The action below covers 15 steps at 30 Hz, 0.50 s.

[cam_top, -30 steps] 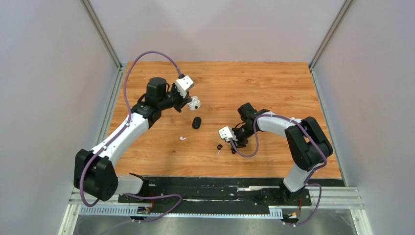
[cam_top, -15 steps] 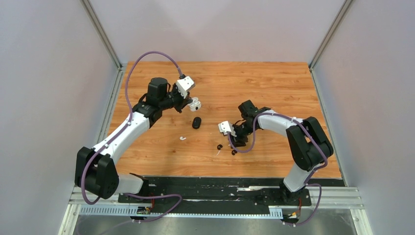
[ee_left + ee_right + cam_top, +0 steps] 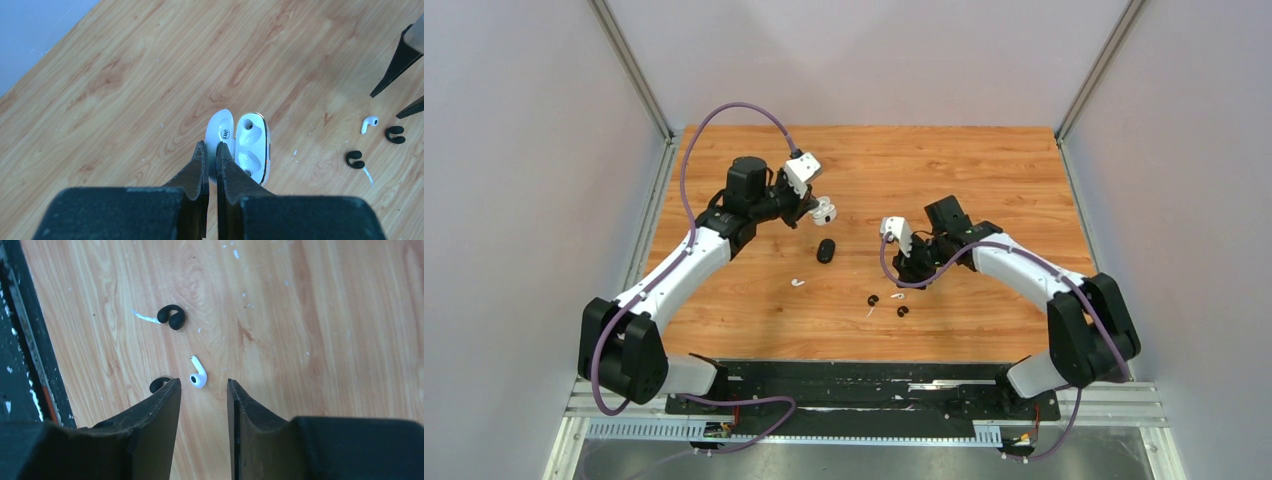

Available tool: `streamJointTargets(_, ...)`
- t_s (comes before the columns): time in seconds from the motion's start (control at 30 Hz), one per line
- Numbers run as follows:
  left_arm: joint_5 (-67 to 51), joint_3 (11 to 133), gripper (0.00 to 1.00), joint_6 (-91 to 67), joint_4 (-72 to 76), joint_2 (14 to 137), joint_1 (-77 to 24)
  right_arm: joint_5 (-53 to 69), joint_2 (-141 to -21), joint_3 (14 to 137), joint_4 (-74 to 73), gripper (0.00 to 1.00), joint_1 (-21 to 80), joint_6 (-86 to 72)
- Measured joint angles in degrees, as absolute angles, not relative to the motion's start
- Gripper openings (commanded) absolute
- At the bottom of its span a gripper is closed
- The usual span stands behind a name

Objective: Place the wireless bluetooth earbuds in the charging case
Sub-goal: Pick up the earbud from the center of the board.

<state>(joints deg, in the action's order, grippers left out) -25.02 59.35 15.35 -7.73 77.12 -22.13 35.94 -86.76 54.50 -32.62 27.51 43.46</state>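
Note:
My left gripper is shut on the lid of the open white charging case and holds it above the table; both its sockets look empty. It shows in the top view too. My right gripper is open, hovering just above a white earbud that lies on the wood between and just beyond its fingertips. Two black earbuds lie beside it, one partly hidden by a finger. In the top view the right gripper is near that white earbud. A second white earbud lies further left.
A closed black case lies on the wooden table between the arms. A black strip borders the table's near edge. Grey walls enclose the left, right and far sides.
My right arm has risen a little and turned its wrist, uncovering the white earbud by the black ones. The left arm has barely moved.

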Motion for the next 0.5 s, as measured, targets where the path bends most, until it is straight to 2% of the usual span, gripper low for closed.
streamJointTargets(0.2,-24.99,59.35,0.00,13.82,-7.31,77.30,-22.13,29.89,-80.49,48.34,-28.01,0.35,30.04,34.46)
streamJointTargets(0.5,-24.95,59.35,0.00,13.10,-6.79,77.49,-22.13,25.10,-83.70,46.02,-24.97,0.36,31.88,32.16)
